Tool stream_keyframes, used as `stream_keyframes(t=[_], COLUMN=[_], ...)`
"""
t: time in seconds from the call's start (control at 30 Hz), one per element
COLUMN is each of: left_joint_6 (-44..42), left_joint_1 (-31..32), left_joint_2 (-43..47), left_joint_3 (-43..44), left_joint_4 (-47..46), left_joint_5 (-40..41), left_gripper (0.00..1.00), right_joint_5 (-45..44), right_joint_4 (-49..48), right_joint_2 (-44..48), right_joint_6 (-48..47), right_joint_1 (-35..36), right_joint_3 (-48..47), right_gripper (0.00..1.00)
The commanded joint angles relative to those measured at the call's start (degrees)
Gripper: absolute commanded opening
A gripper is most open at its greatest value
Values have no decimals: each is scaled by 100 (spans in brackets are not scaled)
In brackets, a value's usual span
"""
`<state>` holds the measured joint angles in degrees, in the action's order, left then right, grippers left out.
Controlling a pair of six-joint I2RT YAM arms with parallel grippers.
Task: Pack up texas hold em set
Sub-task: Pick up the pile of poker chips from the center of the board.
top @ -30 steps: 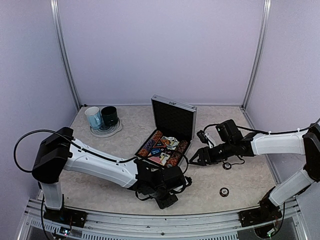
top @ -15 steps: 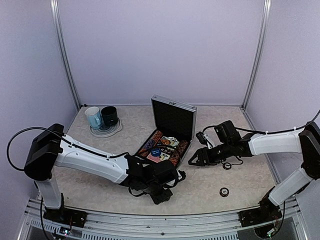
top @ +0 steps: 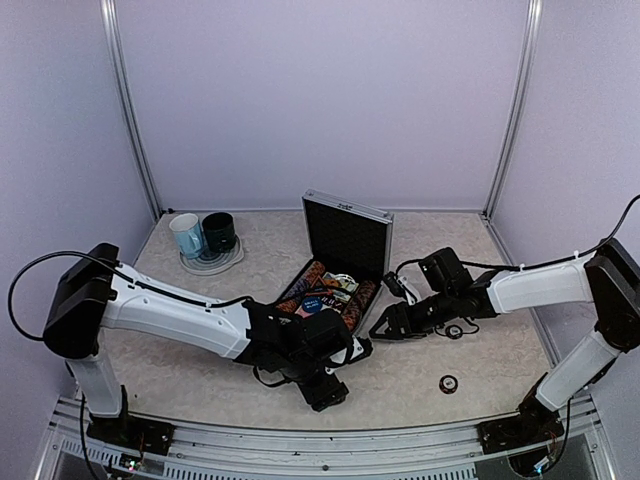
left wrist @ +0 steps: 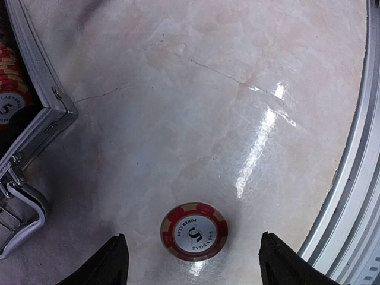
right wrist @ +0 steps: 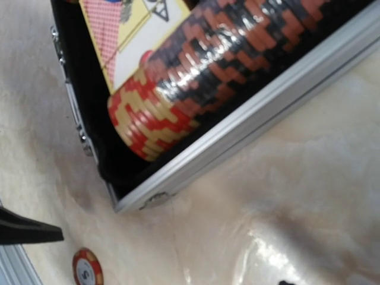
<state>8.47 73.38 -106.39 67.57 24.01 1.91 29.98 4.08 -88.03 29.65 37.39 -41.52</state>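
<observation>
The silver case point(top: 345, 222) stands open at the table's middle, with striped chip rows and cards in its black tray. In the left wrist view a loose red-and-cream chip point(left wrist: 194, 231) lies flat on the table, centred between the fingers of my open left gripper point(left wrist: 194, 268), just off the case's front corner point(left wrist: 50, 113). My left gripper point(top: 328, 388) hangs over that spot in the top view. My right gripper point(top: 386, 325) is open and empty beside the case's right edge. The right wrist view shows the red-and-cream chip row point(right wrist: 148, 122), the case rim point(right wrist: 237, 127) and the same loose chip point(right wrist: 88, 267).
A small dark round piece point(top: 448, 382) lies on the table at front right. A black cable loop point(top: 456, 330) lies by the right arm. A light-blue mug point(top: 186, 235) and a dark-green mug point(top: 219, 231) stand on a plate at back left. The metal front rail point(left wrist: 356, 178) runs close by.
My right gripper has slid left, closer to the case's right edge. My left gripper has shifted a little left and back near the case's front corner.
</observation>
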Motion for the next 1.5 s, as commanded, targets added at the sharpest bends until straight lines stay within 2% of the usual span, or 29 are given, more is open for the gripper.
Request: stream_keyframes(t=[0.0, 0.33, 0.77, 0.9, 1.03, 1.47], left_joint_6=[-282, -387, -364, -346, -324, -301], left_joint_1=[-17, -12, 134, 100, 63, -52], left_joint_2=[-298, -708, -1008, -1071, -1094, -712], left_joint_3=[401, 766, 949, 984, 936, 650], left_joint_4=[441, 908, 1209, 1268, 1256, 692], left_joint_5=[-156, -33, -152, -156, -310, 6], left_gripper=[73, 68, 54, 52, 49, 43], right_joint_5=[-50, -115, -109, -102, -97, -70], right_joint_4=[49, 70, 64, 85, 85, 13], right_joint_2=[4, 92, 115, 141, 159, 160], right_joint_6=[-68, -96, -117, -122, -110, -91], right_joint_1=[47, 44, 45, 47, 47, 45], right_joint_3=[-110, 1, 14, 11, 44, 65], right_gripper=[63, 62, 62, 62, 62, 62])
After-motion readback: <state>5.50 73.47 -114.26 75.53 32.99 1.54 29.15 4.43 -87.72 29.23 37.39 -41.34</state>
